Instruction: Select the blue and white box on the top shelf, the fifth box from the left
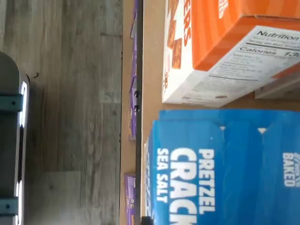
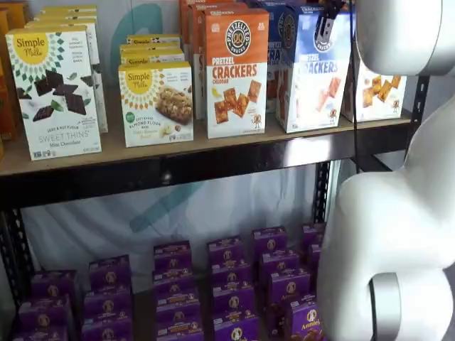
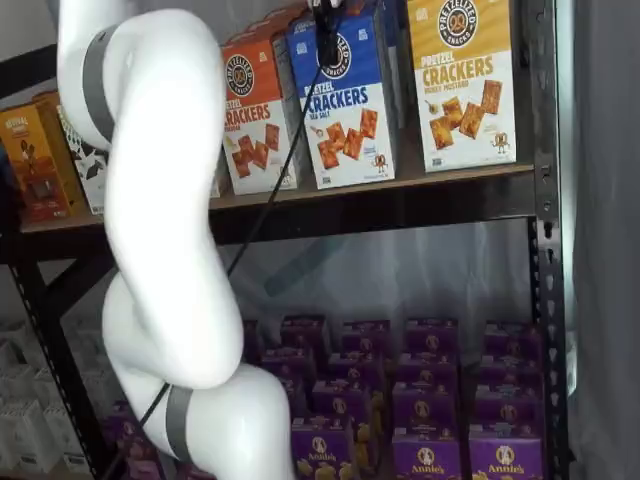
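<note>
Blue "PRETZEL CRACKERS SEA SALT" box [image 3: 345,95] sits clenched at its top by the tool [image 3: 328,22].

The glossy white jointed robot arm [image 3: 160,230] rose in a tall bend, its two-finger black gripper [image 3: 328,30] hanging from above; its fingers, seemingly side-on, showed no plain gap.

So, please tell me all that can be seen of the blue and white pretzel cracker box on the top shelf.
The blue and white box is tall cardboard: blue upper half, white lower half, round dark logo, "PRETZEL CRACKERS SEA SALT", pictured square orange crackers. It stands upright at the front of the top shelf, between an orange Cheddar box and a yellow-topped box. The black tool is at its top edge; a grip cannot be confirmed.
</note>
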`<state>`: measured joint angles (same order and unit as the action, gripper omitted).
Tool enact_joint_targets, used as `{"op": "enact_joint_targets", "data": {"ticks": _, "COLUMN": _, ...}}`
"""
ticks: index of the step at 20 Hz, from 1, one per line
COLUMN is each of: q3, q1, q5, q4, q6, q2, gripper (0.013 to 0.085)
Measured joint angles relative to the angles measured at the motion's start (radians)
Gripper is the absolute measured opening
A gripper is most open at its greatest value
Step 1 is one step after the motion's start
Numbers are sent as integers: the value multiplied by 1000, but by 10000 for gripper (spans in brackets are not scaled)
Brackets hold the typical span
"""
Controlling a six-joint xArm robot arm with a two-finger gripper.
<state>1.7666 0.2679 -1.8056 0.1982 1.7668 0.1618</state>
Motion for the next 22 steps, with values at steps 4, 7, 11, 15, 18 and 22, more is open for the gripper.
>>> {"op": "enact_joint_targets", "data": {"ticks": 4, "q3": 10, "q1": 11, "q5": -28, "q4": 20, "q6": 0, "q2": 3, "gripper": 570}}
{"op": "enact_joint_targets", "data": {"ticks": 7, "q3": 31, "q1": 18, "q5": -68, "q4": 41, "q6": -7, "q2": 6, "gripper": 570}}
{"op": "enact_joint_targets", "data": {"ticks": 11, "q3": 35, "q1": 7, "q5": -120, "q4": 18, "q6": -15, "q2": 40, "gripper": 570}}
{"op": "enact_joint_targets", "data": {"ticks": 15, "q3": 7, "q1": 10, "q5": -158, "q4": 10, "q6": -12, "q2": 91, "gripper": 570}}
{"op": "enact_joint_targets", "data": {"ticks": 18, "q3": -18, "q1": 18, "q5": -185, "q4": 2, "q6": -4, "q2": 130, "gripper": 570}}
{"op": "enact_joint_targets", "data": {"ticks": 22, "q3": -62, "q1": 30, "q5": -201, "q4": -12, "q6": 13, "q2": 184, "gripper": 570}}
